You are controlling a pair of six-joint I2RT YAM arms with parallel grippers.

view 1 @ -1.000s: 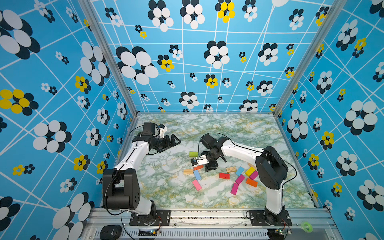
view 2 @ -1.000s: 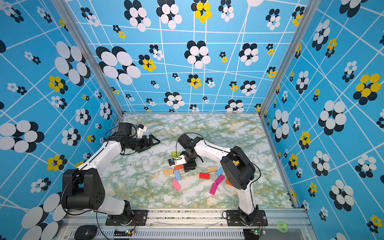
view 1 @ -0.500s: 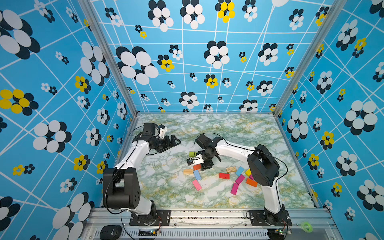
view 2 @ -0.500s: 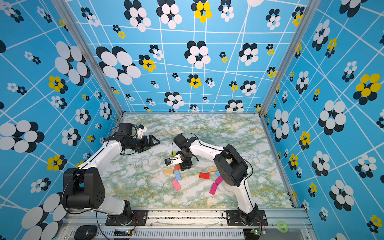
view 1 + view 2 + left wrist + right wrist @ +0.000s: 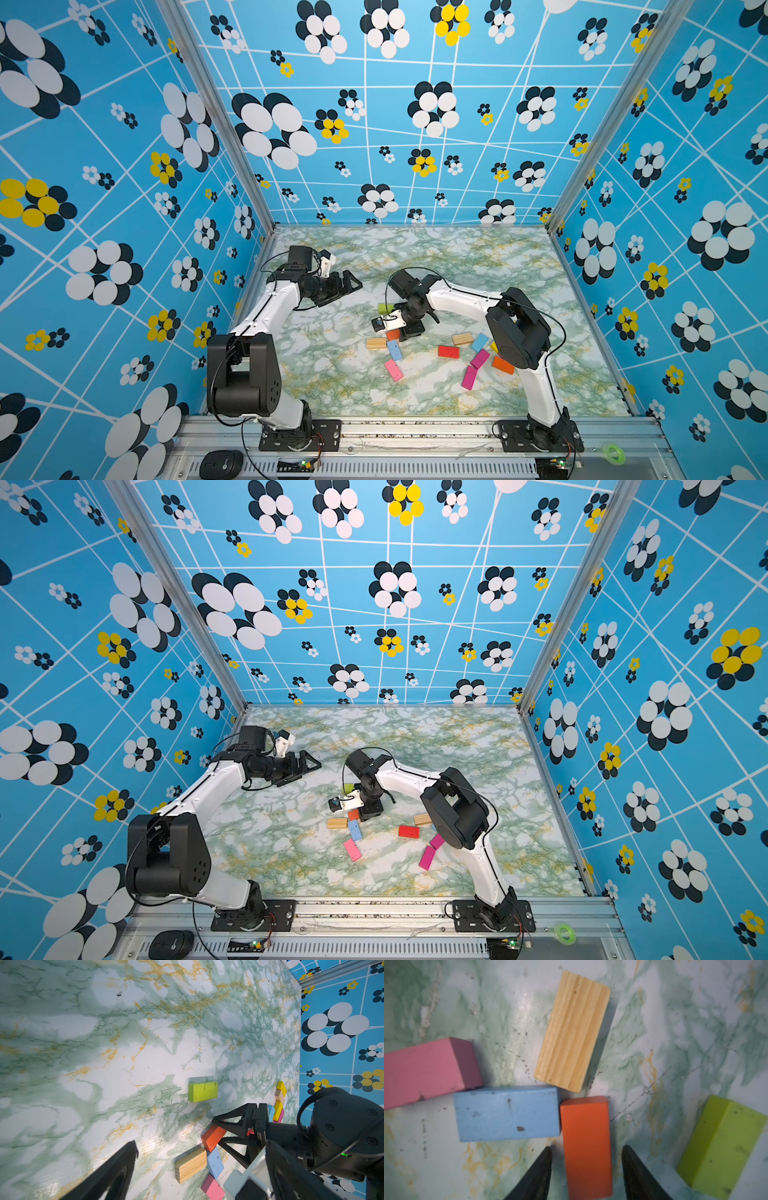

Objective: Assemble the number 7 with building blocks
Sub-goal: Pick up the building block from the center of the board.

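so right gripper (image 5: pixel 586 1147) straddles orange (image 5: pixel 585 1122), unclamped; nearby one each pink (image 5: pixel 425 1072), blue (image 5: pixel 508 1113), wood (image 5: pixel 573 1032), green (image 5: pixel 720 1151). left gripper (image 5: pixel 348 289) agape, empty.

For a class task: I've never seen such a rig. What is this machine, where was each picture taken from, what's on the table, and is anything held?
Two white robot arms stand at a marbled table. Both top views look down from overhead; the other two pictures come from cameras on the arms' wrists. Small coloured blocks lie loose on the table. The right arm's fingers reach down either side of an orange block, with gaps showing, so nothing is gripped. Near it lie a light blue block, a pink block, a wooden block and a green block. The left arm's fingers hang open and empty.
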